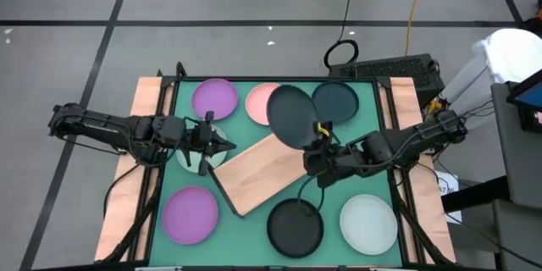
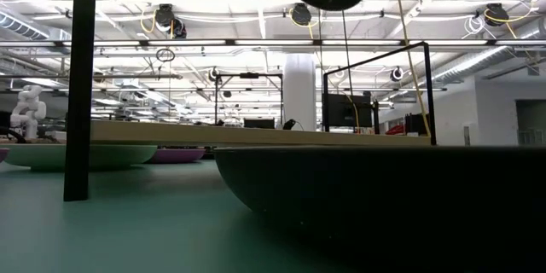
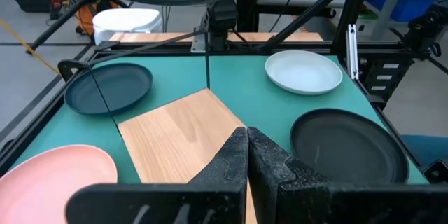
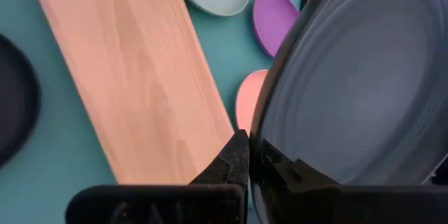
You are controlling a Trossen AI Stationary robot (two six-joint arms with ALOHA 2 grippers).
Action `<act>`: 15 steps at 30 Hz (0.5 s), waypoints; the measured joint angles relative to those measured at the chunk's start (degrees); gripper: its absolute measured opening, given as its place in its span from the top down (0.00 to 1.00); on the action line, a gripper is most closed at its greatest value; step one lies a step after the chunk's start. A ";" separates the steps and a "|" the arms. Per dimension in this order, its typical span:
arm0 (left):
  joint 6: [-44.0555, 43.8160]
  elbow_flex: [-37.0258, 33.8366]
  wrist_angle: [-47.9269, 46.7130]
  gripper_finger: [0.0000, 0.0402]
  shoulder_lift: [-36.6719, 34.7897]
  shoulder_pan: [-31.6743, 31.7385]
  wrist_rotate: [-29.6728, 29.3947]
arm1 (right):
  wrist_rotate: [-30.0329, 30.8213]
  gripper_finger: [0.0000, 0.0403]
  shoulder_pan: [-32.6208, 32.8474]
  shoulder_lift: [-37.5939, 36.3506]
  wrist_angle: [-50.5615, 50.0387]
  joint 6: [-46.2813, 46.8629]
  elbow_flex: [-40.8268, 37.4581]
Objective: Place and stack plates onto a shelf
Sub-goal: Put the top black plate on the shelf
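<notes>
Currently the right claw [image 1: 319,132] grips a dark plate [image 1: 292,116] by its rim, held raised over the far end of the wooden shelf [image 1: 258,172], which lies slantwise on the green surface [image 1: 246,229]. The left claw [image 1: 222,143] hangs clenched and empty beside the shelf.
</notes>
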 joint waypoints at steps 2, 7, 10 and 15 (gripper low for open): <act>0.00 0.00 -0.01 0.99 0.00 -0.01 0.00 | -0.55 1.00 0.00 0.00 0.89 0.17 0.00; 0.02 0.00 0.01 0.99 0.00 -0.01 0.00 | -3.38 1.00 0.00 -0.02 3.77 0.21 -0.53; 0.04 0.00 0.01 0.99 0.00 -0.01 0.00 | -4.90 1.00 0.02 0.00 4.72 0.13 -2.28; 0.07 0.00 0.01 0.99 0.00 0.01 0.00 | -5.30 1.00 0.00 0.02 5.51 0.30 -5.61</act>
